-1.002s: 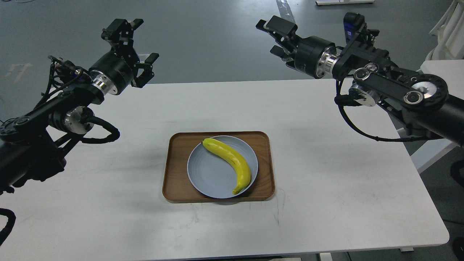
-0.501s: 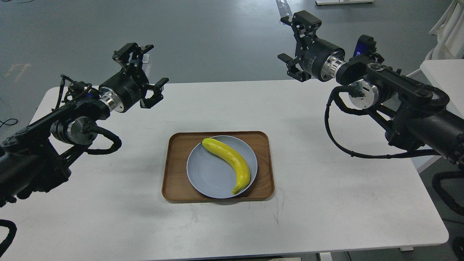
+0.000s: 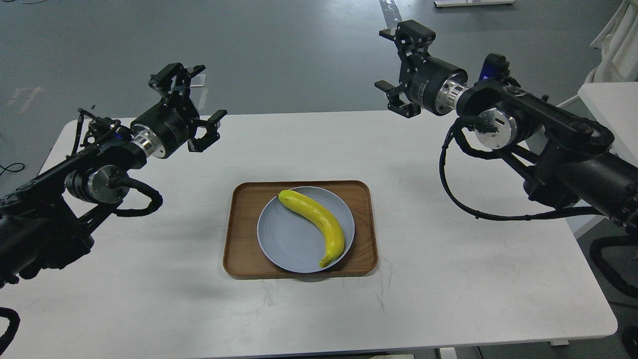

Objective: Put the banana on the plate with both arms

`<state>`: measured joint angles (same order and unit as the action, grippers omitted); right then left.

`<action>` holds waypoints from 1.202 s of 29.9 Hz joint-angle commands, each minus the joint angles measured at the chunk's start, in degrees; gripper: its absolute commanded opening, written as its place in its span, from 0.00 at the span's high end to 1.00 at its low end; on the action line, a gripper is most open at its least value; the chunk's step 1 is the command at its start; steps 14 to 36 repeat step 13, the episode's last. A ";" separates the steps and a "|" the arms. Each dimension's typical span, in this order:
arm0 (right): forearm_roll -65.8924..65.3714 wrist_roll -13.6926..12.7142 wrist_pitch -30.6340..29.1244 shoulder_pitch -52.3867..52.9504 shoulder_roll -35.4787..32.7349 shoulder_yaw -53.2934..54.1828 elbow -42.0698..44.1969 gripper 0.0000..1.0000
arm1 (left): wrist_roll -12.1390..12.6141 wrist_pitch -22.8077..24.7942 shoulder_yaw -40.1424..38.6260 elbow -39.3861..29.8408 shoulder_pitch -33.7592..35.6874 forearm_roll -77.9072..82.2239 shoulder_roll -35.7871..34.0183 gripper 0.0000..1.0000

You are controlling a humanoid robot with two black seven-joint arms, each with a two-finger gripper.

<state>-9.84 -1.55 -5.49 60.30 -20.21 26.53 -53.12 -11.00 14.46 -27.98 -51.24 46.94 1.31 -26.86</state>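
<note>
The yellow banana lies on the pale blue-grey plate, running from the plate's far edge to its near right rim. My left gripper is open and empty, held high over the table's far left, well away from the plate. My right gripper is open and empty, held high beyond the table's far edge at the right, also far from the banana.
The plate sits in a rectangular brown wooden tray at the middle of the white table. A second white table's corner stands at the far right. Grey floor lies beyond the far edge.
Both arms swung over the last second: the left gripper dropped and moved right, then eased back left; the right gripper dropped, rotated and shifted. Banana, plate and tray stayed put.
</note>
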 commanded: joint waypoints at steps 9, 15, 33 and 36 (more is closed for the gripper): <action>4.13 -1.79 -0.05 -0.63 -0.53 1.86 -1.02 0.00 | -0.17 0.13 -0.93 0.09 0.09 0.01 -0.04 0.02; 4.04 -1.53 -0.67 -1.68 -0.70 1.25 -1.11 0.00 | -0.43 0.04 -1.11 0.09 0.09 0.01 0.14 0.02; 4.04 -1.53 -0.67 -1.68 -0.70 1.25 -1.11 0.00 | -0.43 0.04 -1.11 0.09 0.09 0.01 0.14 0.02; 4.04 -1.53 -0.67 -1.68 -0.70 1.25 -1.11 0.00 | -0.43 0.04 -1.11 0.09 0.09 0.01 0.14 0.02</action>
